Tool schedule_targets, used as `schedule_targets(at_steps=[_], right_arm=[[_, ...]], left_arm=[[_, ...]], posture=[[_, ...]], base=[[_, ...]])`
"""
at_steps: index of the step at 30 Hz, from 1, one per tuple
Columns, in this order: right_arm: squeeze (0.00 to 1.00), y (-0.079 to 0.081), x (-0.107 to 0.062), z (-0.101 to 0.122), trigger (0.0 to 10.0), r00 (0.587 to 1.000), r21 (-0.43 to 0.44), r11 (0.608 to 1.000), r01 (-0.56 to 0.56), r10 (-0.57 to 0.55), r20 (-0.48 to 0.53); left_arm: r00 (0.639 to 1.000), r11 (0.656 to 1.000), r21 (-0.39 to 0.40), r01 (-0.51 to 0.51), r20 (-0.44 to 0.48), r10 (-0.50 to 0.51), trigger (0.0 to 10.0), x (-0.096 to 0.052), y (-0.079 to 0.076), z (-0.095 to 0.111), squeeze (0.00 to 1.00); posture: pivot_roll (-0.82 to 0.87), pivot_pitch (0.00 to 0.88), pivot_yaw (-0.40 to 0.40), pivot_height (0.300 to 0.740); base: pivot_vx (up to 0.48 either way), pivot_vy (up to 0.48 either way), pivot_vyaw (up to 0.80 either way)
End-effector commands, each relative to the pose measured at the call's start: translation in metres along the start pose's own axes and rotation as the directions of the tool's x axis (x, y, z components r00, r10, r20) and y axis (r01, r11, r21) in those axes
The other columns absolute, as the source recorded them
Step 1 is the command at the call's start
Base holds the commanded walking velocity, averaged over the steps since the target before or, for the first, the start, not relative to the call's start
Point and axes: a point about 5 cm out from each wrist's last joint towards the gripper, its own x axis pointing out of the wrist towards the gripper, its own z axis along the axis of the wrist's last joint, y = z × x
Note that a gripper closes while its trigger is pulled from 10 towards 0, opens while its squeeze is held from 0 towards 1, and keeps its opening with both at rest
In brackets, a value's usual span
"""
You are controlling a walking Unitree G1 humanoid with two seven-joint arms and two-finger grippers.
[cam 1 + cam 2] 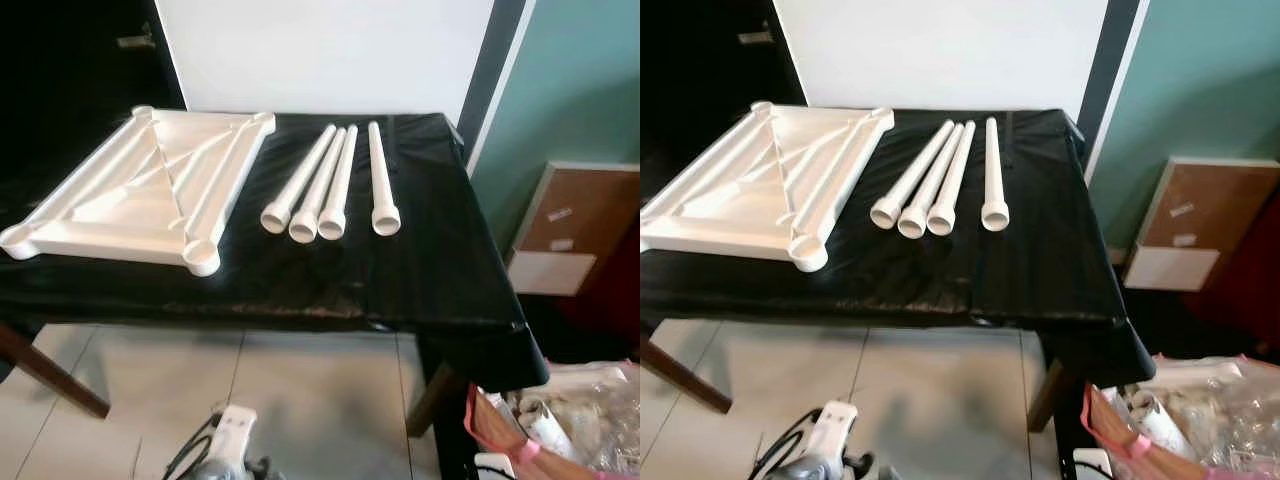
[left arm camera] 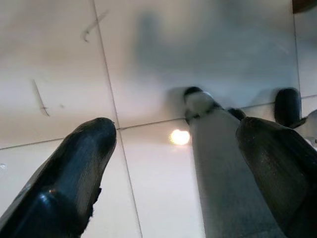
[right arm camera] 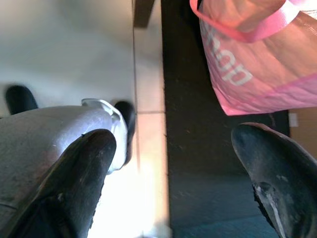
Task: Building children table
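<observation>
Upside-down, white tabletop (image 1: 140,195) laid beside four white legs (image 1: 330,185) on black-covered table (image 1: 420,270), left gripper (image 2: 173,163) and right gripper (image 3: 173,168) hung spread wide over floor (image 1: 300,400).

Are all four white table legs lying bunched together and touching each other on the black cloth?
No: three white legs lie bunched together, while the fourth leg lies apart to their right on the black cloth.

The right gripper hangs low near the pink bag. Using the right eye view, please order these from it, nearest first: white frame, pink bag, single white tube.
1. Pink bag, on the floor at the robot's right, beside the open right gripper.
2. Single tube, on the black table, right of the other three tubes.
3. White frame, at the table's left end.
</observation>
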Motion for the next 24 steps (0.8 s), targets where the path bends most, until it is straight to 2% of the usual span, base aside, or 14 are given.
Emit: schedule_targets(at_steps=[1,24], right_arm=[[0.0,0.0142,-0.0023,-0.0098,10.0,0.998,0.011,0.999,-0.05,0.051,-0.042],[0.0,0.0114,-0.0016,-0.0079,10.0,0.998,-0.019,0.998,-0.058,0.057,-0.041]], left_arm=[[1.0,1.0,0.004,0.016,-0.005,-0.016,10.0,0.0008,-0.0052,-0.0001,0.0],[1.0,1.0,-0.006,0.018,-0.009,-0.018,10.0,0.0004,-0.0102,-0.0066,0.0]], posture=[[-0.02,0.0,0.07,0.74],[-0.01,0.0,0.046,0.74]], base=[[0.0,0.281,0.0],[0.0,0.282,0.0]])
